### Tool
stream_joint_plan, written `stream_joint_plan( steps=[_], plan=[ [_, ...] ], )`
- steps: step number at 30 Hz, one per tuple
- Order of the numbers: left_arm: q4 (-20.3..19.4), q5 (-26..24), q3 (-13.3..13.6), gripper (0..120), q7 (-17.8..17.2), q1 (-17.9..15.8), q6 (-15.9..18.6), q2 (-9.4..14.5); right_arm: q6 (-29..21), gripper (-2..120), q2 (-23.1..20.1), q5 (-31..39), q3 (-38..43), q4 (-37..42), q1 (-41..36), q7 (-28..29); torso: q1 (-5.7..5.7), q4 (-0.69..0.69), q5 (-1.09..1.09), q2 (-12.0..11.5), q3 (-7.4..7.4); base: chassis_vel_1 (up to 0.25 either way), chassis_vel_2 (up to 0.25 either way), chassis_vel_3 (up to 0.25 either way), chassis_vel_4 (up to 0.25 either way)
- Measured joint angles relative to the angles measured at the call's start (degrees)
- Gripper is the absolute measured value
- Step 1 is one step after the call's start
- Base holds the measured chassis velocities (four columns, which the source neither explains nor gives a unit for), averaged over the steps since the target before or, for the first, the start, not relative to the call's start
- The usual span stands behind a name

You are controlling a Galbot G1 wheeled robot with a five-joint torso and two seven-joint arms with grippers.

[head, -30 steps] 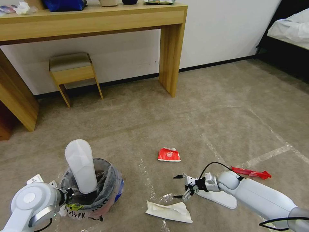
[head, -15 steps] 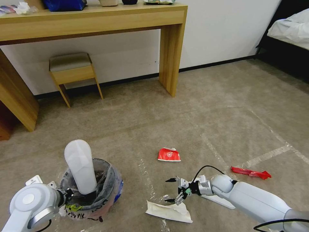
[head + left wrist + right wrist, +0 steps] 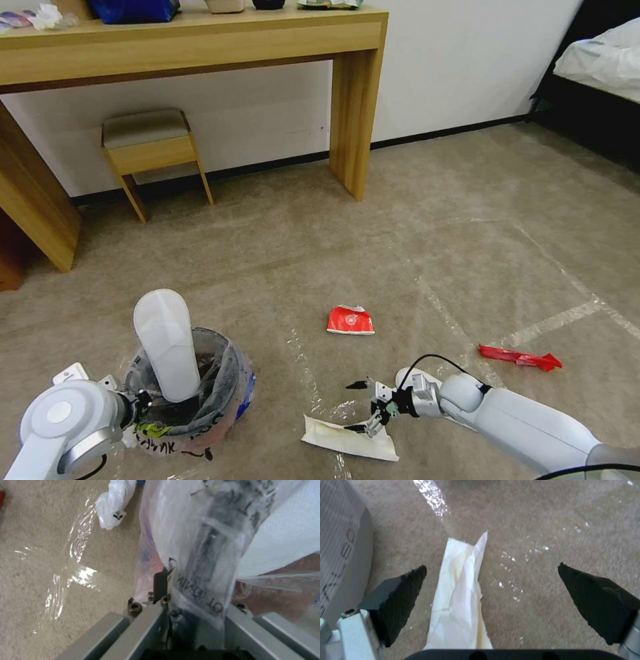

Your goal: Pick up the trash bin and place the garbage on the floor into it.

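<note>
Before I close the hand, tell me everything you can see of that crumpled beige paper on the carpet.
The crumpled beige paper is a flat, creased cream sheet, folded over itself with one corner pointing up, as the right wrist view shows. It lies on the floor beside a shiny tape strip, near the slipper sole under the right arm. The right hand is open right over its edge, the paper between the fingers but nearer one of them; whether a tip touches it I cannot tell.

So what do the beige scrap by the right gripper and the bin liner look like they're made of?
The beige scrap looks like matte paper: sharp creases, folded corner, no shine. The bin liner on the trash bin looks like thin clear plastic film: crinkled, glossy, see-through. The right gripper hangs open above the scrap.
</note>
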Motion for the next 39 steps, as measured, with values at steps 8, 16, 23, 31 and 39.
stream_joint_plan(
  steps=[8,16,23,31,39],
  plan=[
    [0.07,0.55,0.16,0,0.25,-0.12,0.02,-0.22,-0.07,100,-0.27,-0.68,-0.15,-0.26,-1.48,1.35,0.00,0.00,0.00,0.00,0.00,0.000,0.000,0.000,0.000],
    [0.08,1.45,0.19,0,0.80,0.02,0.10,-0.29,0.06,100,-0.51,-1.91,0.67,-1.44,-3.61,2.08,0.00,0.00,0.00,0.00,0.00,0.000,0.000,0.000,0.000],
    [0.14,1.91,0.35,0,1.01,0.05,0.14,-0.42,0.23,100,-1.01,-2.19,1.40,-1.34,-5.31,2.63,0.00,0.00,0.00,0.00,0.00,0.000,0.000,0.000,0.000],
    [0.10,2.40,0.43,0,1.25,0.19,0.16,-0.45,0.53,100,-1.68,-2.66,3.20,-1.64,-7.42,3.11,0.00,0.00,0.00,0.00,0.00,0.000,0.000,0.000,0.000],
    [0.00,2.73,0.48,0,1.32,0.24,0.16,-0.46,0.67,100,-2.11,-3.65,5.13,-1.76,-9.53,3.86,0.00,0.00,0.01,0.00,0.00,0.000,0.000,0.000,0.000]
  ],
)
